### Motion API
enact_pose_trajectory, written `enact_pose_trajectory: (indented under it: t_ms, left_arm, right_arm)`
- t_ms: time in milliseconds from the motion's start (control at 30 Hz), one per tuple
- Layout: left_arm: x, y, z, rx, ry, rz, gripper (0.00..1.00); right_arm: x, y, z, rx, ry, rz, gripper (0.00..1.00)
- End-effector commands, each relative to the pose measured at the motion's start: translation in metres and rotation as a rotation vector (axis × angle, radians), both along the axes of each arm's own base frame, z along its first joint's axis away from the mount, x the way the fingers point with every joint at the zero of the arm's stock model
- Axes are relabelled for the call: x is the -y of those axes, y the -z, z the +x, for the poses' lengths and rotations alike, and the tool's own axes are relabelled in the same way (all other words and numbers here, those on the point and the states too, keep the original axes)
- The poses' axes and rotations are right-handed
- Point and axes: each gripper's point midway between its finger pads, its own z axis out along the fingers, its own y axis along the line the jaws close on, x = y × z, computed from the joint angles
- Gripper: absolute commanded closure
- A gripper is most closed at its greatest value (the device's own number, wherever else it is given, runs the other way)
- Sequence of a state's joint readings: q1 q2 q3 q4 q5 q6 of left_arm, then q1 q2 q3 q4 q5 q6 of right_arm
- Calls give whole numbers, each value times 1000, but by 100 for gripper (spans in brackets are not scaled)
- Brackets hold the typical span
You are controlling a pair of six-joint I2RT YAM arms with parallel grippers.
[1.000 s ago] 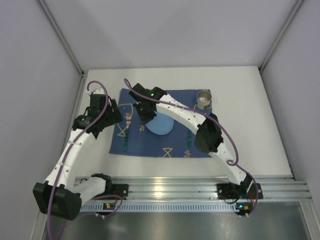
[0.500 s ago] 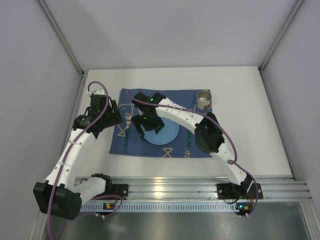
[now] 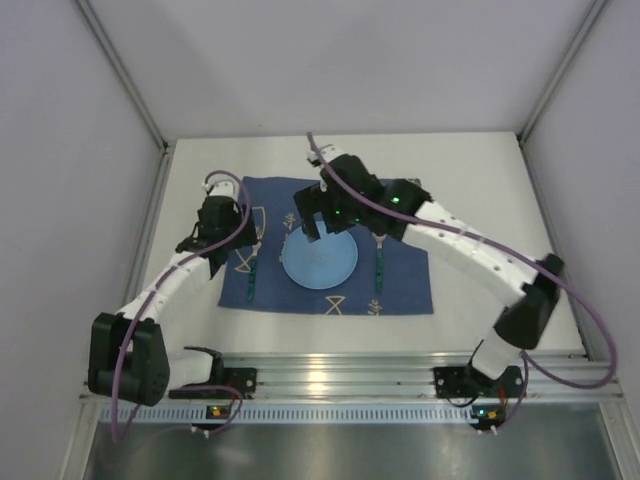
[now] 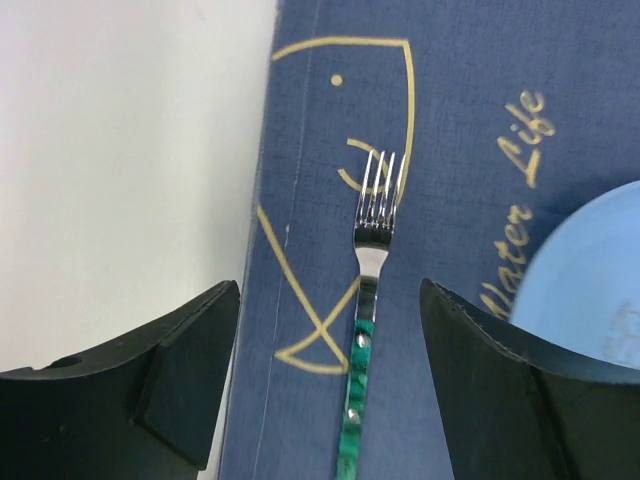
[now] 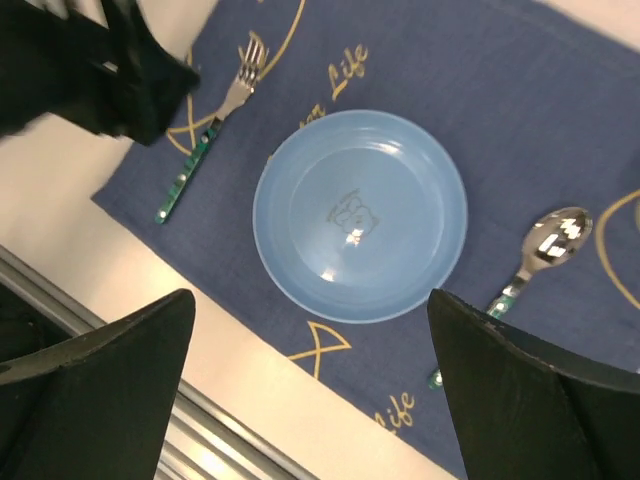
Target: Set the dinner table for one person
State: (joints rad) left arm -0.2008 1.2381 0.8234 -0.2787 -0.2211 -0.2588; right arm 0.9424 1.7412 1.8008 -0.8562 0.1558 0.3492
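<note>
The dinner table (image 3: 480, 175) filled the whole bay in front of me, a flat white top running from the rail where the arms were bolted out to the far walls. I judged it stiff, heavy and fixed. It was nothing for a gripper to take hold of, only a hard, smooth surface to set things down on, and bare cutlery might skate on it.

A dark blue mat (image 3: 405, 290) lay on it, slightly left of centre. A pale blue plate (image 3: 320, 262) sat in the middle of the mat, with a fork (image 4: 368, 260) to its left and a spoon (image 5: 540, 250) to its right. Both had green handles and lay roughly parallel to the mat's side edges.

The left gripper (image 4: 328, 300) hung over the fork with its fingers spread wide, one on each side of the handle and touching nothing. The right gripper (image 5: 310, 300) hovered above the plate with its fingers even farther apart and equally empty.

The pieces on the mat looked light. The fork seemed thin and slick and lay flat against soft cloth, so I thought it best pinched across the handle. I guessed the plate was rigid and best caught at the rim.
</note>
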Motion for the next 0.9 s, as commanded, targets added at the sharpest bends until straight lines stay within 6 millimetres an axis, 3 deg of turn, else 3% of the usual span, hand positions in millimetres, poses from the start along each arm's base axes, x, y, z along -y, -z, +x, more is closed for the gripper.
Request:
enact_pose_trajectory:
  t_ms: [0, 33, 67, 100, 133, 167, 200, 233, 333, 400, 600, 700, 800, 867]
  left_arm:
    - [9, 14, 37, 196, 98, 19, 22]
    - [10, 21, 39, 211, 108, 22, 21]
    - [12, 17, 48, 277, 111, 16, 20]
    - [10, 40, 47, 219, 129, 42, 20]
    - [5, 45, 50, 201, 119, 72, 20]
    - [0, 50, 53, 189, 87, 88, 20]
    - [-3, 50, 59, 195, 59, 93, 20]
    - [-4, 65, 61, 171, 57, 93, 19]
    - [-5, 76, 68, 182, 63, 97, 21]
    - [0, 67, 77, 230, 82, 90, 27]
    - [-3, 48, 54, 359, 105, 47, 26]
    - [-4, 44, 51, 379, 102, 50, 27]
    - [-18, 46, 46, 361, 15, 70, 25]
    - [-15, 47, 47, 362, 34, 64, 23]
  right_arm:
    - [25, -63, 15, 293, 83, 140, 0]
    - [31, -66, 14, 327, 78, 145, 0]
    - [35, -57, 14, 341, 88, 147, 0]
    - [48, -71, 12, 383, 122, 173, 0]
    - [55, -73, 12, 407, 144, 177, 0]
    - [64, -60, 11, 406, 160, 156, 0]
    - [71, -75, 9, 449, 182, 202, 0]
    - [75, -75, 8, 462, 185, 211, 0]
    - [75, -74, -2, 516, 122, 276, 0]
    - [81, -74, -5, 542, 122, 291, 0]
    - [120, -58, 5, 577, 283, 220, 0]
    - [127, -51, 5, 582, 296, 233, 0]
    - [131, -45, 5, 581, 298, 240, 0]
    - [135, -41, 6, 574, 315, 236, 0]
